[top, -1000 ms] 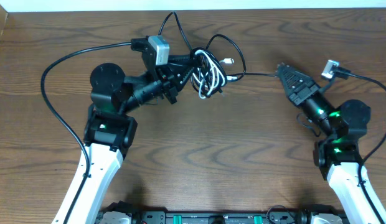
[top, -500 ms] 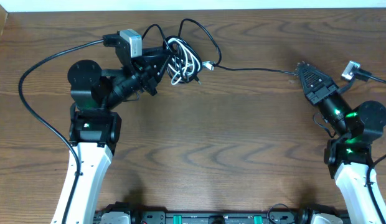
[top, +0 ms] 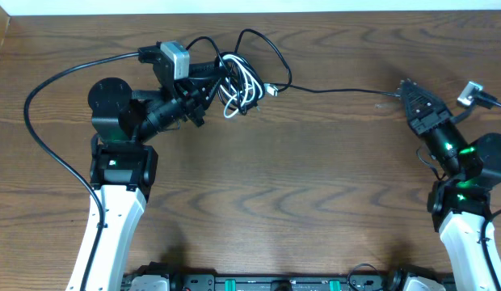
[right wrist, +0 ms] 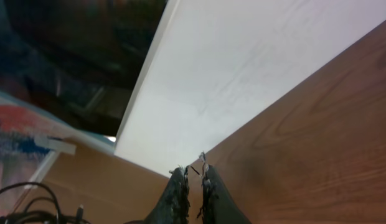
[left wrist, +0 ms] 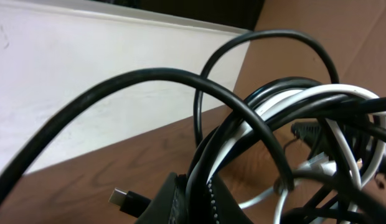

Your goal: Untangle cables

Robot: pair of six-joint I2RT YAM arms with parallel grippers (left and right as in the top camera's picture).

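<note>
One tangle of cables [top: 238, 87], one white and at least two black, hangs above the far left-centre of the tabletop [top: 315, 186], clamped in the left gripper [top: 219, 86]. The right gripper [top: 406, 85], jaws closed, pinches a black strand [top: 339, 90]. That strand is drawn longer than a second ago, and the arms are wider apart. The left wrist and overhead views each show a plug [left wrist: 121, 198].

Brown wood-grain bench [top: 299, 186] runs under the right pincer [right wrist: 193, 174]. Straight ahead of that pincer a white board [right wrist: 255, 68] stands along the bench's edge, a dim background [right wrist: 68, 56] blurred beyond it.
</note>
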